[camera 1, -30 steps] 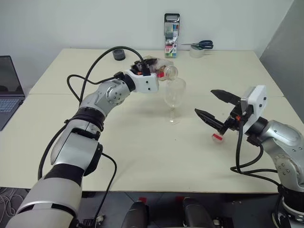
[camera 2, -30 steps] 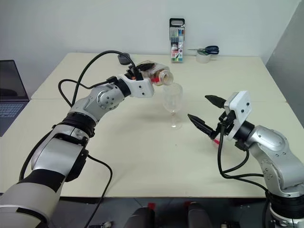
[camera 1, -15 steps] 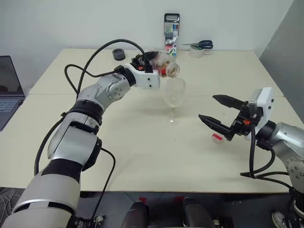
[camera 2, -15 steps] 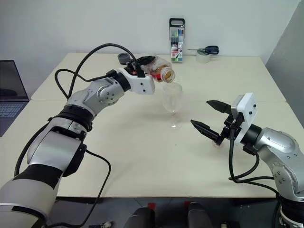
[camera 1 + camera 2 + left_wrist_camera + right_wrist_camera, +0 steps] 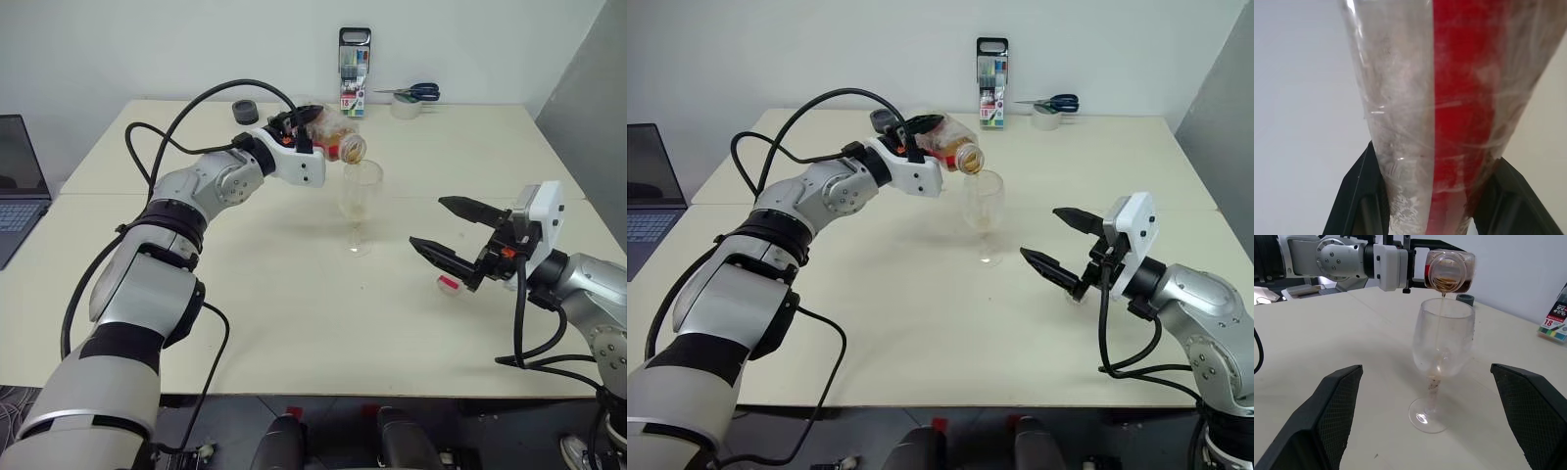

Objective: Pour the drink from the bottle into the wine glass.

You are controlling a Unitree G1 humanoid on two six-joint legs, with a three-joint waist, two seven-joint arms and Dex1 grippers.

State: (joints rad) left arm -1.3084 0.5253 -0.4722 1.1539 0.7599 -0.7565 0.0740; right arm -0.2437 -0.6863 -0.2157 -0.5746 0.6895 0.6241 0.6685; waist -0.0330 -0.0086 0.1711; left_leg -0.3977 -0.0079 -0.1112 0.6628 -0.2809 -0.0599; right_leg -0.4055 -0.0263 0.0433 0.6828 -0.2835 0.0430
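**Bottle tipped over the glass, drink running in**

The left claw (image 5: pixel 924 137) is clamped tight on the bottle (image 5: pixel 948 143), its 2 black fingers (image 5: pixel 1359 196) pressing on either side of the clear body with the red label strip between them. The bottle lies nearly on its side, its long axis running from the claw towards the robot's right, with the open mouth tilted slightly down and sitting just above the rim of the wine glass (image 5: pixel 360 201). In the right wrist view the mouth faces the camera and a thin amber stream of the drink (image 5: pixel 1439 328) falls from it into the bowl. A little amber liquid lies in the bottle's neck.

The glass stands upright on its foot near the middle of the table (image 5: pixel 294 313), directly under the bottle's mouth.

The right claw (image 5: pixel 449 235) hangs level above the table to the right of the glass, well apart from it, its 2 fingers spread wide and holding nothing. It points towards the glass. A small red cap (image 5: pixel 448 284) lies on the table just beneath it.

At the far edge of the table stand a marker case (image 5: pixel 354 86), a pair of scissors (image 5: pixel 416 93) resting on a roll of tape (image 5: pixel 405 107), and a small dark round object (image 5: pixel 245 112). A laptop (image 5: pixel 18 186) sits off to the left.
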